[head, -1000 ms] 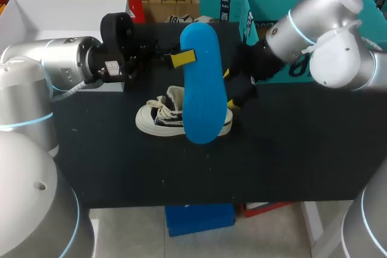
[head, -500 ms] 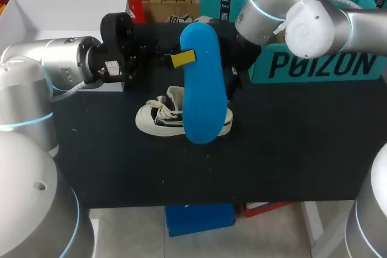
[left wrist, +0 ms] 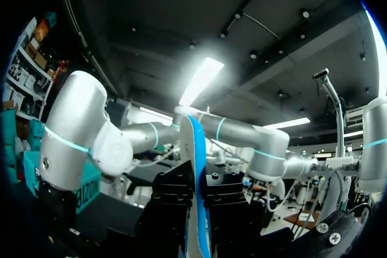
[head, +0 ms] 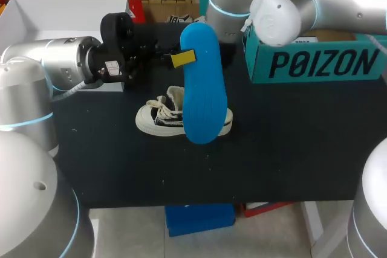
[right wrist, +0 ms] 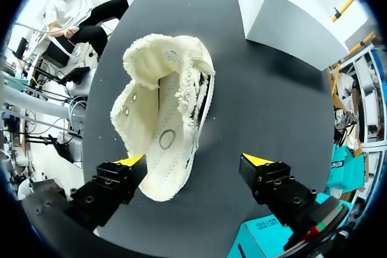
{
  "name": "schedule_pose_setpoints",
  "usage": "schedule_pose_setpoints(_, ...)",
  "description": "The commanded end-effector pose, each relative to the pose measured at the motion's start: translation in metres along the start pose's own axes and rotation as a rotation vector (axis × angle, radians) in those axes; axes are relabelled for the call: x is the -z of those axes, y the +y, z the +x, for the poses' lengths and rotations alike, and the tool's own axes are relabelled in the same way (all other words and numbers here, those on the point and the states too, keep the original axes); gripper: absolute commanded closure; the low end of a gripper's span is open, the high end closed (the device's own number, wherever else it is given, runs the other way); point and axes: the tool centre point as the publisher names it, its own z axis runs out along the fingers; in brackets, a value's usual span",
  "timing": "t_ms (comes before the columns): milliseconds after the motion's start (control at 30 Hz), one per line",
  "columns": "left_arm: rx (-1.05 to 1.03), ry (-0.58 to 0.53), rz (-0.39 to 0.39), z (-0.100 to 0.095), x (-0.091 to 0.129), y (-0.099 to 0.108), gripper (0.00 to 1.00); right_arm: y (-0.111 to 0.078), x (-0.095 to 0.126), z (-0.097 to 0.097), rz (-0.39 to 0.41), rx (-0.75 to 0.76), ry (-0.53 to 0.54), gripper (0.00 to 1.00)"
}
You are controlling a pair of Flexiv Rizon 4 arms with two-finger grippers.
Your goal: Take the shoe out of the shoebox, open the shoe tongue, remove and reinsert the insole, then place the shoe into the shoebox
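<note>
Insole (head: 202,89) hung on edge over shoe (head: 160,119), clamped near one end by left gripper (head: 181,58); might twist or slip on reinsertion. Right gripper (right wrist: 193,161) hovered above the shoe, spread and empty. Shoe lay unbraced on table (head: 290,149) and might skid.

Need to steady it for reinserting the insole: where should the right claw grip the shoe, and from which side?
Probably the side wall of the shoe beside its opening, from straight above. It sits sole-down with the mouth spread wide upward, and the open right claw hangs over it, so one finger could slip inside, one outside.
</note>
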Motion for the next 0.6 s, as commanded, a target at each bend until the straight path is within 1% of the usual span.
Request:
schedule_pose_setpoints(33, -0.002, -0.002, 0.002, 0.000, -0.001, 0.001, 1.00, 0.011, -0.012, -0.004, 0.184, -0.014, -0.002, 0.00)
schedule_pose_setpoints(167, -0.002, -0.002, 0.002, 0.000, -0.001, 0.001, 1.00, 0.015, -0.020, -0.004, 0.206, -0.028, -0.011, 0.00)
schedule_pose_setpoints(333, -0.002, -0.002, 0.002, 0.000, -0.001, 0.001, 1.00, 0.018, -0.028, -0.004, 0.205, -0.052, -0.023, 0.00)
schedule_pose_setpoints(400, -0.002, -0.002, 0.002, 0.000, -0.001, 0.001, 1.00, 0.023, -0.030, 0.000, 0.201, -0.059, -0.022, 0.00)
schedule_pose_setpoints(467, -0.002, -0.002, 0.002, 0.000, -0.001, 0.001, 1.00, 0.024, -0.033, 0.001, 0.197, -0.067, -0.019, 0.00)
schedule_pose_setpoints(600, -0.002, -0.002, 0.002, 0.000, -0.001, 0.001, 1.00, 0.019, -0.042, 0.001, 0.182, -0.087, -0.018, 0.00)
